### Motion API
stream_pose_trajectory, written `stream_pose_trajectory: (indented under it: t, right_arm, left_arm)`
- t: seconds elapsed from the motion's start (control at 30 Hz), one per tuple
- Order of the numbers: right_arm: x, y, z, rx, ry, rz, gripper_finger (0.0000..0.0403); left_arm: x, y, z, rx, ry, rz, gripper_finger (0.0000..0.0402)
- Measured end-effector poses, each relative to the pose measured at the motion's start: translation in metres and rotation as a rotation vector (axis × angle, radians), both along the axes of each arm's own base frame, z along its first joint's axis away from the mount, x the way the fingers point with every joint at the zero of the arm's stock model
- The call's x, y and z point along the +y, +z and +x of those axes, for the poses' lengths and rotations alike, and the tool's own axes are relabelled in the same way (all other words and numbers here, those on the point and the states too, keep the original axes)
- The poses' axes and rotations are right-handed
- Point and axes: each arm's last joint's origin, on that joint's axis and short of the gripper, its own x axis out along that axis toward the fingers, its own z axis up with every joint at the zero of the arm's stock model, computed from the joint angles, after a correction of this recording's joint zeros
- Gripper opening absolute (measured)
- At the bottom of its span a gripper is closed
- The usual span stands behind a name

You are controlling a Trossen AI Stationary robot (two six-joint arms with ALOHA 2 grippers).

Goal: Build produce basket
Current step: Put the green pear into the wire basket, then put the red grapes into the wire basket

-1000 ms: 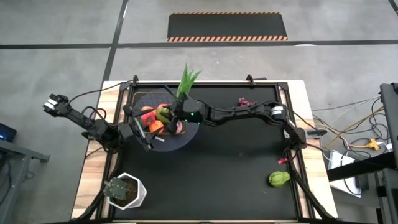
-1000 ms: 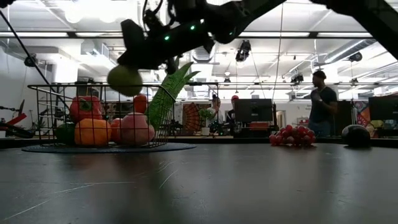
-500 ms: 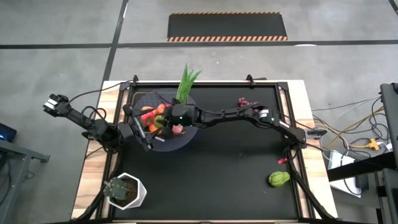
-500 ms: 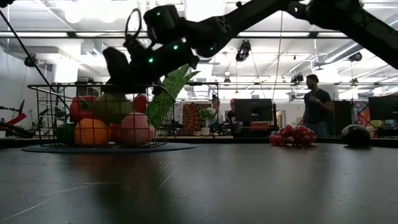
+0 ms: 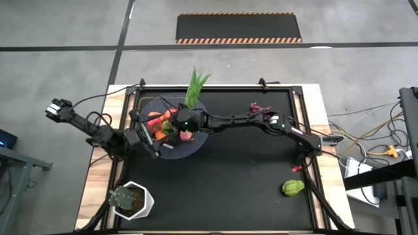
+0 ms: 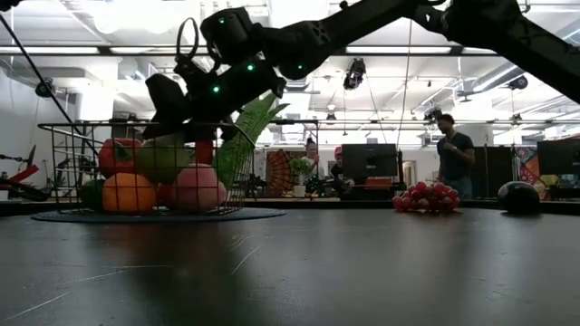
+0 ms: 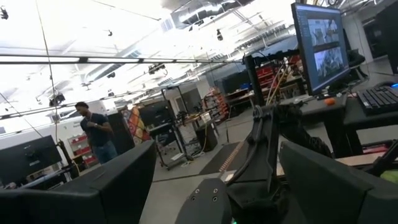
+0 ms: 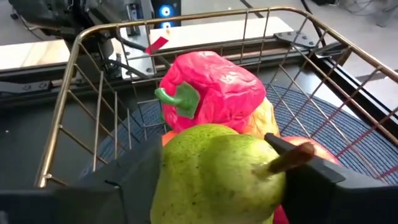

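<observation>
In the high view, at the far left of the frame, the left arm is lying folded along the table's left edge, its left gripper (image 5: 149, 145) resting just beside the lower left of the basket; whether its jaws are open or closed cannot be told. Below it, in the lower left corner of the table, a small dark-green plant in a white hexagonal pot (image 5: 132, 200) is standing.

Just right of the left arm, in the upper left part of the black table mat (image 5: 241, 176), the dark wire-grid rectangular basket on its round grey disc base (image 5: 177, 149) is holding red, orange and pink toy produce, with a long green leafy stalk (image 5: 194, 87) sticking out toward the frame's top. The right arm is stretching across from the right, and the right gripper (image 5: 175, 122) is sitting over the basket, jaws clamped on a yellow-green toy pear (image 8: 214, 175) with a brown stem, held beside a red toy bell pepper (image 8: 213, 89) inside the wire walls.

Further right, near the mat's upper edge, a bunch of dark red-purple grapes (image 5: 256, 106) is lying. At the lower right, a lumpy green toy vegetable (image 5: 292, 188) is lying.
</observation>
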Motion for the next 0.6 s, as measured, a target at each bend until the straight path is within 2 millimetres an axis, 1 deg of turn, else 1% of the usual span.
stream_pose_trajectory:
  t: [0.13, 0.3, 0.5, 0.6]
  right_arm:
    - [0.0, 0.007, -0.004, 0.022, 0.007, -0.007, 0.0291]
    - [0.002, 0.026, -0.011, 0.038, 0.012, -0.013, 0.0315]
    - [0.003, 0.057, -0.024, 0.055, 0.023, -0.033, 0.0326]
    - [0.005, 0.082, -0.039, 0.098, 0.039, -0.059, 0.0326]
  left_arm:
    - [0.0, 0.0, 0.001, 0.002, 0.0, 0.001, 0.0322]
    - [0.0, 0.0, 0.001, 0.003, 0.0, 0.001, 0.0322]
    - [0.0, -0.001, 0.001, 0.004, 0.0, 0.002, 0.0322]
    - [0.0, -0.001, 0.001, 0.003, -0.001, 0.001, 0.0322]
